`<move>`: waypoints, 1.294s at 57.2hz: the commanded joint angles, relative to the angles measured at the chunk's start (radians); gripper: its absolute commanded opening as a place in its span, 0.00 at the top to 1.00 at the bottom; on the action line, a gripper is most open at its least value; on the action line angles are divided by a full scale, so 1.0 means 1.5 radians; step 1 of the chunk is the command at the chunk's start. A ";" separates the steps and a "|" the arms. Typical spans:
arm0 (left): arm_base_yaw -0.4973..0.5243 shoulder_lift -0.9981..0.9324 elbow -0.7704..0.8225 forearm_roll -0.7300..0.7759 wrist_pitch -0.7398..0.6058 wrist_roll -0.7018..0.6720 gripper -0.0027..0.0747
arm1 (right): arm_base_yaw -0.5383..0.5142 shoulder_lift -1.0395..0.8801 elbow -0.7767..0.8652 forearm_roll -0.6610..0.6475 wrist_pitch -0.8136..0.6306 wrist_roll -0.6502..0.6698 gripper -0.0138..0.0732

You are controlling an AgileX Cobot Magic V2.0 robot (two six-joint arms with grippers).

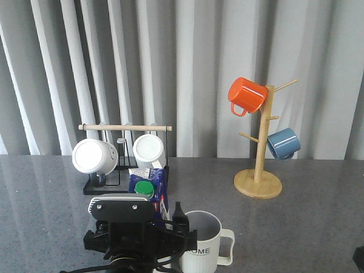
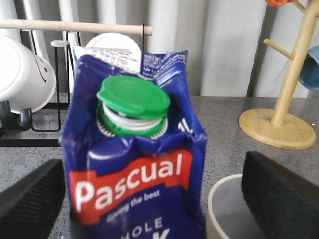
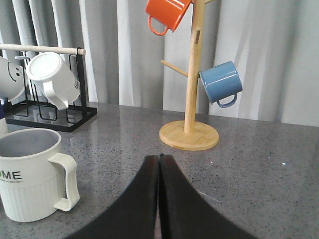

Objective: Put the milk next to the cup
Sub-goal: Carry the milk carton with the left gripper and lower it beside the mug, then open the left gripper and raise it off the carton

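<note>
L gripper point(image 2: 149, 199) round milk point(image 2: 137, 164), cup point(image 1: 202, 242) adj.

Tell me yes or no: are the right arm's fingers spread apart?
No. In the right wrist view the right gripper has its two dark fingers pressed together, holding nothing.

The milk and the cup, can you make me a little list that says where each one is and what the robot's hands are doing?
milk: blue carton with green cap, upright between the left gripper's fingers
cup: pale smooth mug marked HOME, on the table, close on the milk's right in the front view
left gripper: open, fingers on either side of the carton, gaps showing
right gripper: shut, holding nothing
mug rack: behind the milk, two white mugs
mug tree: back right, orange and blue mugs
</note>
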State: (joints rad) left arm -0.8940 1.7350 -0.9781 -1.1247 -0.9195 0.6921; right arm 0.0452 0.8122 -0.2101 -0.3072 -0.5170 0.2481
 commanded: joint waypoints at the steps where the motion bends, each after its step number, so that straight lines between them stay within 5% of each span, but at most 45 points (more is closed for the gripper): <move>1: -0.003 -0.030 -0.013 0.031 -0.036 -0.004 0.14 | -0.003 -0.005 -0.022 0.002 -0.046 -0.004 0.85; 25: -0.003 -0.036 -0.013 0.064 -0.045 -0.034 0.31 | -0.003 -0.005 -0.022 0.002 -0.046 -0.004 0.85; 35: -0.003 -0.092 -0.013 0.153 -0.050 -0.096 0.33 | -0.003 -0.005 -0.022 0.002 -0.046 -0.004 0.85; 59: -0.003 -0.265 -0.013 0.172 -0.032 -0.080 0.33 | -0.003 -0.005 -0.022 0.002 -0.047 -0.004 0.85; 74: -0.003 -0.392 -0.013 0.171 0.045 0.092 0.33 | -0.003 -0.005 -0.022 0.002 -0.047 -0.004 0.85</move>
State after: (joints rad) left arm -0.8940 1.2251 -0.9752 -0.9134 -0.8715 0.7217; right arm 0.0452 0.8122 -0.2101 -0.3072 -0.5170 0.2481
